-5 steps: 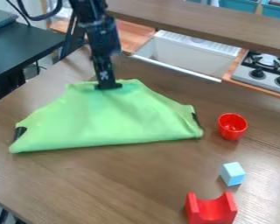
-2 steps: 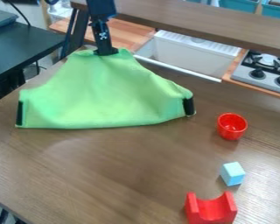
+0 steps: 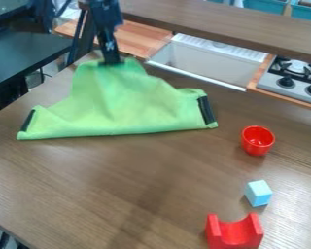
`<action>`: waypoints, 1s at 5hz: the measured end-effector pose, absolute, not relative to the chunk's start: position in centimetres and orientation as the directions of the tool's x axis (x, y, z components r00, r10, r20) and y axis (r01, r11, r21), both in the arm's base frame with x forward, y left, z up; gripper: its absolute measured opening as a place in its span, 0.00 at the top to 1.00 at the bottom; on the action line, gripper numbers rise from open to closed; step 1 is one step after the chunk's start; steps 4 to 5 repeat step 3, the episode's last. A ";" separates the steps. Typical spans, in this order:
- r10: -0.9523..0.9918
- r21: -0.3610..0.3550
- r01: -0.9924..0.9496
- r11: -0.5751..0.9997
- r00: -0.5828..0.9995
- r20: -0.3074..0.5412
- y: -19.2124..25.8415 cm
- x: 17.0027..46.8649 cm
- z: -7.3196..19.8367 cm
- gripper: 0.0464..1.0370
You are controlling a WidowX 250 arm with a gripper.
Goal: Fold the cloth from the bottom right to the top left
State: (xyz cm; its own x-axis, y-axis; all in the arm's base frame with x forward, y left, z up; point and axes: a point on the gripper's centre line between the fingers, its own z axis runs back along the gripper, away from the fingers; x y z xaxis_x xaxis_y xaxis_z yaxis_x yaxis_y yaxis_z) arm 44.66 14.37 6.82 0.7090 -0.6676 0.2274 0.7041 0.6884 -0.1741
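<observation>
Left of the red cup (image 3: 257,141), the gripper (image 3: 111,63) pinches the cloth (image 3: 122,107); folding seems nearly done, so lowering and releasing should follow.

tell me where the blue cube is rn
The cube is on the table at the lower right of the camera view, between the red cup above it and the red block below.

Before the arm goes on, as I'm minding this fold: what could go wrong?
The green cloth rises in ridges to the gripper, so it may settle creased. Its far end is near the table's sink-side edge; further pulling might drag it over.
</observation>
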 end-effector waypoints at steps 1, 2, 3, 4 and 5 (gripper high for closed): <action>-0.656 -0.168 0.699 0.695 0.713 0.247 13.9 44.0 6.0 0.26; -0.670 -0.109 0.722 0.683 0.680 0.298 13.4 43.4 7.8 0.05; -0.657 -0.064 0.726 0.684 0.652 0.379 13.2 42.9 9.9 0.04; -0.657 -0.064 0.726 0.684 0.652 0.379 13.2 42.9 9.9 0.04; -0.657 -0.064 0.726 0.684 0.652 0.379 13.2 42.9 9.9 0.04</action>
